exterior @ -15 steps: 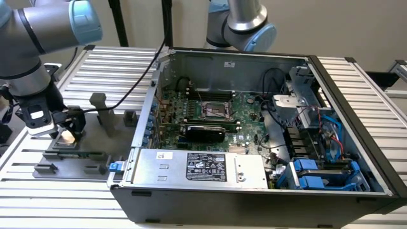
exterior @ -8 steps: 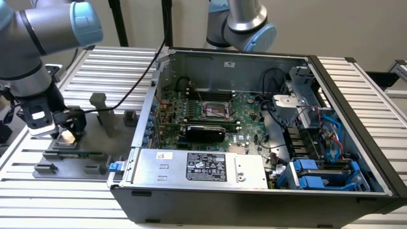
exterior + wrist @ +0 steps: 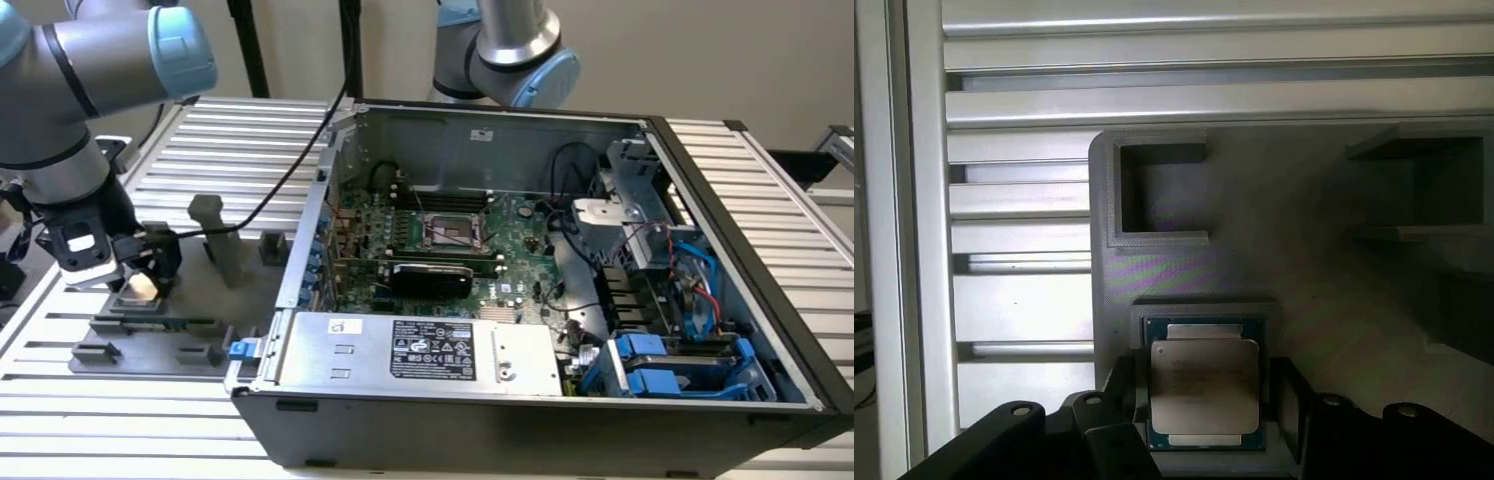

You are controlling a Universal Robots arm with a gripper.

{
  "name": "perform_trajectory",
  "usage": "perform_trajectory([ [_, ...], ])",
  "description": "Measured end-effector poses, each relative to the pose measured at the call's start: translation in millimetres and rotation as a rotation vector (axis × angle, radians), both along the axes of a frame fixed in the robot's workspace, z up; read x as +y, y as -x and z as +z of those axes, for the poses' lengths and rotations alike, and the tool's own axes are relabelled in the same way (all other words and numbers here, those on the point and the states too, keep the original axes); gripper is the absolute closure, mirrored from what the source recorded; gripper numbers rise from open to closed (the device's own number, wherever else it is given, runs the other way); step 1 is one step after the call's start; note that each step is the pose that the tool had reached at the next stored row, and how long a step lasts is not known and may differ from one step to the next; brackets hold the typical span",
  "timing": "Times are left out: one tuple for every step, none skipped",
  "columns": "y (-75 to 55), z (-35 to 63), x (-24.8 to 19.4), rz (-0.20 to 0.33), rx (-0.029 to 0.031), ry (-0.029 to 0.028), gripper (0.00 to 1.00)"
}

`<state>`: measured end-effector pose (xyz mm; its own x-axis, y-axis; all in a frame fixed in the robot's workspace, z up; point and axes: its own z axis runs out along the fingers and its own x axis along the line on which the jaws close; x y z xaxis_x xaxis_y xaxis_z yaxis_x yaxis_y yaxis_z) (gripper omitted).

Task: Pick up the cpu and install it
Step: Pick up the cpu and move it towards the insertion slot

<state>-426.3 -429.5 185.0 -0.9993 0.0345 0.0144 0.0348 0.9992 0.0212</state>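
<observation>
From my station I see the gripper set low over the grey fixture plate, on the exterior view's left and well apart from the open computer case. On the wrist camera its jaws are spread wide, with one dark finger on each side of the cpu. The chip lies flat in a shallow square pocket of the plate, its silvery lid facing up and a green rim showing around it. The fingers stand just beside two opposite edges of the chip, and I cannot tell whether they touch it. It sits seated in its pocket, not lifted. Past the chip the plate carries two walled recesses, and the plate itself rests on a slatted aluminium table. Inside the case the motherboard lies flat with the processor socket near its middle. A long black card lies just beside the socket, on the side toward the power supply with its white label. A second arm stands behind the case at the back of the table
</observation>
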Motion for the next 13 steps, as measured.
perform_trajectory([
  [0.0, 0.0, 0.0, 0.0, 0.0001, 0.0, 0.35],
  [0.0, 0.0, 0.0, 0.0, 0.0, 0.0, 0.35],
  [0.0, 0.0, 0.0, 0.0, 0.0, 0.0001, 0.35],
  [0.0, 0.0, 0.0, 0.0, 0.0001, 0.0003, 0.35],
  [0.0, 0.0, 0.0, 0.0, -0.0001, 0.0006, 0.35],
  [0.0, 0.1, 0.0, 0.0, -0.0001, 0.001, 0.35],
  [0.0, 0.3, 0.0, 0.0, -0.0001, 0.0017, 0.35],
  [0.0, 0.4, 0.0, 0.0, -0.0001, 0.0023, 0.35],
  [0.0, 0.8, 0.0, 0.0, 0.0001, 0.0027, 0.35],
  [-0.1, 1.4, 0.0, 0.0, 0.0, 0.0029, 0.35],
  [-0.2, 1.9, 0.0, 0.001, -0.0001, 0.003, 0.35],
  [-0.2, 2.4, 0.1, 0.001, 0.0, 0.0031, 0.35],
  [-0.2, 2.4, 0.1, 0.001, -0.0001, 0.0031, 0.35],
])
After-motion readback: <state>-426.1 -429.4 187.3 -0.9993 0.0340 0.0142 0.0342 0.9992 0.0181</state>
